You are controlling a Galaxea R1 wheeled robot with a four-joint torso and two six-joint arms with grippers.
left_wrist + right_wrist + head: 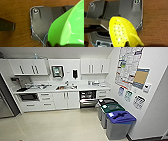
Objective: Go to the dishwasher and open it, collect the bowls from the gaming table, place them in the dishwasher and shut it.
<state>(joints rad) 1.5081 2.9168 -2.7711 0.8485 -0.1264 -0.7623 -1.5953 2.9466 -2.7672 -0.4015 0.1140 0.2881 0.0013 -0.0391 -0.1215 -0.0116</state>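
Observation:
The dishwasher is built in under the counter, right of the sink cabinet. It stands open, with its dark inside and a rack showing above the steel door. In the left wrist view a green bowl sits tilted, close to the camera, and my left gripper is shut on its lower rim. In the right wrist view a yellow perforated bowl with a handle is held by my right gripper, shut at its rim. The gaming table is out of view.
A white kitchenette with a sink runs along the far wall. Three lidded bins stand in a row along the right wall, close to the dishwasher. A steel fridge is at the left. Pale floor lies between me and the cabinets.

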